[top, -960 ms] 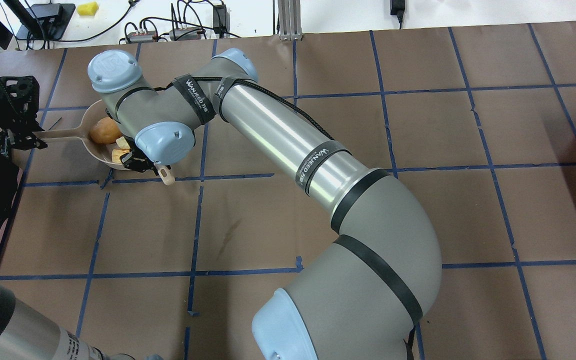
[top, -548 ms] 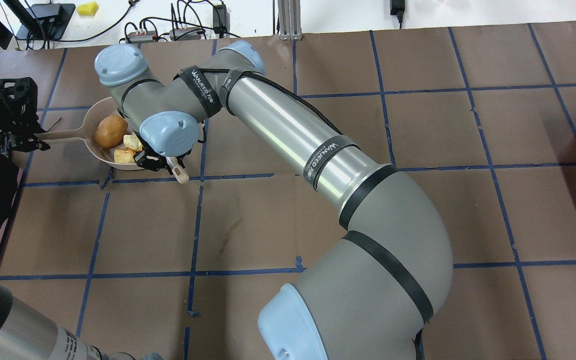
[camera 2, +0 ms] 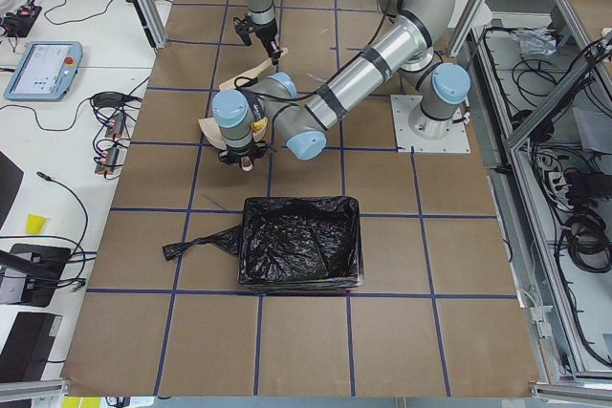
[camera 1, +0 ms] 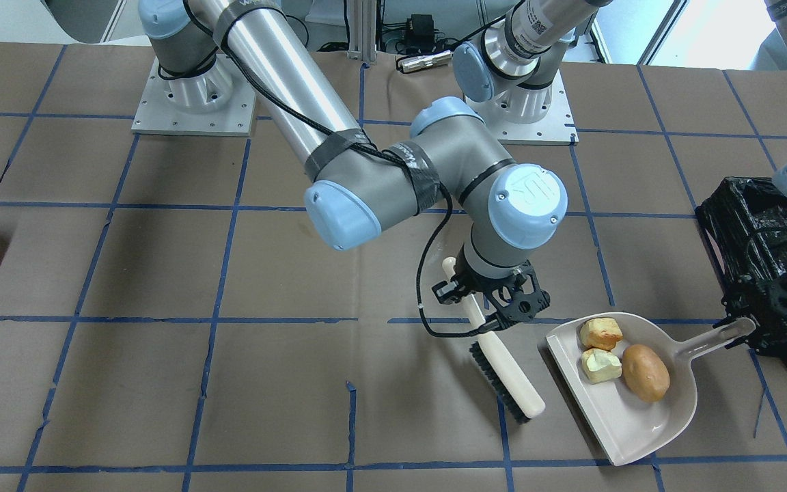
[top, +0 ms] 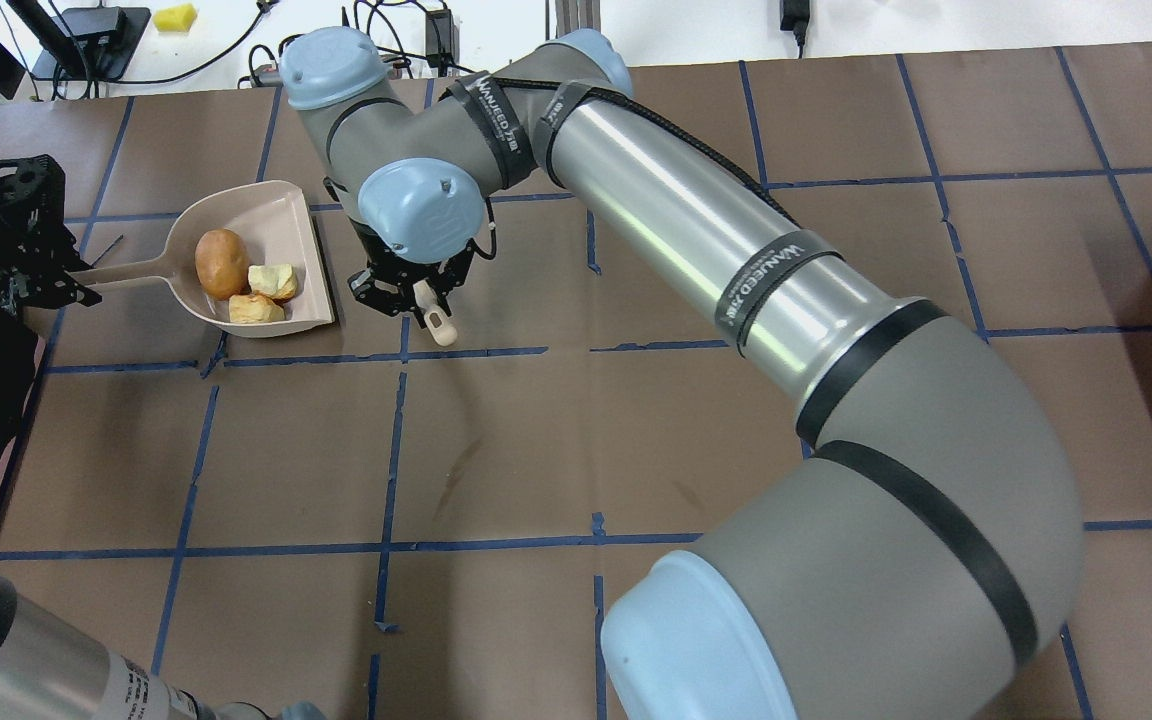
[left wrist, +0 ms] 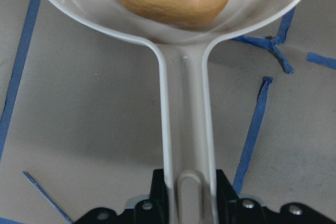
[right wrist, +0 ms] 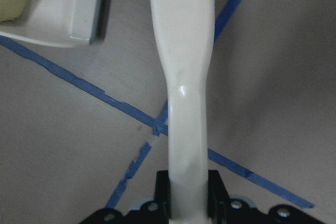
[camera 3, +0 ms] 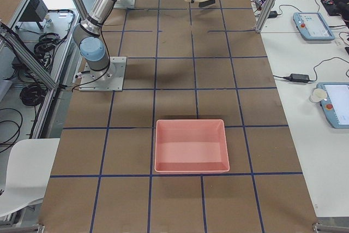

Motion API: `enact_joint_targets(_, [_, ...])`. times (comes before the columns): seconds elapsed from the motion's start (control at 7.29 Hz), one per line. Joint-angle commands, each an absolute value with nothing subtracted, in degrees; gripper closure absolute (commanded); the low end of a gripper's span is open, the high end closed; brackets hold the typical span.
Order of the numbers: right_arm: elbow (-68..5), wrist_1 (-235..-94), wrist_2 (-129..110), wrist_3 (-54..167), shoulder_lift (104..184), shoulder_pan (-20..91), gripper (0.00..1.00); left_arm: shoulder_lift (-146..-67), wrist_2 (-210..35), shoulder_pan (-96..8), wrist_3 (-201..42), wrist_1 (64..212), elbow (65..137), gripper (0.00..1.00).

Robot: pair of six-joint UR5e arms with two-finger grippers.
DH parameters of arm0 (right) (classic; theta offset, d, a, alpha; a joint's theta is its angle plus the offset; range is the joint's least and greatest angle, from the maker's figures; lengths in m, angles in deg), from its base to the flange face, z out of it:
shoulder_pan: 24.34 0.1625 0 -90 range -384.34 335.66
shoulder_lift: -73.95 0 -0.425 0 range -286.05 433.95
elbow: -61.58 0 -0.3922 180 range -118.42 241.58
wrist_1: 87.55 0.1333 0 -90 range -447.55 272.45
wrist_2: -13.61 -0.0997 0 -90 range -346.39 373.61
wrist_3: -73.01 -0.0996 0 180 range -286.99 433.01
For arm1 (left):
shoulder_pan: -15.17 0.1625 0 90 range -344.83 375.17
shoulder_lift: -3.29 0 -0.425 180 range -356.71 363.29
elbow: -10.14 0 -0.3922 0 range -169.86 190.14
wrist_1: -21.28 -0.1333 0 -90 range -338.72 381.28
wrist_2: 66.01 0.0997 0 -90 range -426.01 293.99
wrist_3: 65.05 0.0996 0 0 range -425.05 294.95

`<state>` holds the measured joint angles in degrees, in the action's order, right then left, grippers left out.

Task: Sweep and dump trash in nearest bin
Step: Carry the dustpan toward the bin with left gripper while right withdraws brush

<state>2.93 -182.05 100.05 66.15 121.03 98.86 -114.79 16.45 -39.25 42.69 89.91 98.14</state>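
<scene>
Brush [camera 1: 503, 359] withdrawn | right pincer [camera 1: 492, 318] grips it | left pincer [top: 71, 283] grips dustpan [camera 1: 639, 424], handle [left wrist: 186, 129] toward bin [camera 2: 296, 246]

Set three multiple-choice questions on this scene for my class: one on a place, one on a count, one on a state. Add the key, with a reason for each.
1. Where do the food pieces lie?
A. in the bin
B. in the dustpan
C. on the brush

2. How many food pieces are there?
A. two
B. five
C. three

3. The right tool is:
A. shut on the brush handle
B. open above the brush
C. shut on the dustpan handle

Key:
1 B, all sit inside the dustpan, apart from bin and brush.
2 C, one tan lump and two pale chunks show.
3 A, the right wrist view shows the handle clamped between its fingers; the left tool has the dustpan.
</scene>
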Motion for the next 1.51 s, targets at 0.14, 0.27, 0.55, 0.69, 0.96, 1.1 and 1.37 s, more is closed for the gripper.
enact_joint_targets(0.14, [-22.98,-189.11,100.27,59.25,138.58,97.65,0.99,-113.09,7.93,-31.34,42.27,99.38,97.51,0.88])
enact_joint_targets(0.27, [-29.41,-192.02,100.09,53.65,141.16,97.65,0.99,-110.38,3.47,-27.32,42.27,104.46,98.11,0.88])
enact_joint_targets(0.55, [-39.79,-198.77,99.3,39.69,146.17,97.48,0.99,-107.21,1.85,-21.68,43.23,109.67,96.55,0.88])
enact_joint_targets(0.69, [-44.8,-206.13,99.48,32.39,149.59,96.34,0.99,-106.15,2.28,-16.0,45.76,110.14,97.41,0.88])
enact_joint_targets(0.96, [-51.07,-209.63,98.95,31.0,157.06,94.05,0.99,-105.52,6.3,-7.1,48.24,111.1,96.29,0.88])
enact_joint_targets(1.1, [-52.4,-209.81,94.51,31.18,157.96,93.7,0.98,-105.43,7.81,-1.84,50.33,111.11,95.41,0.88])
enact_joint_targets(1.37, [-55.9,-210.15,88.77,34.94,157.88,93.35,0.98,-105.43,10.61,3.11,51.23,110.24,93.21,0.88])
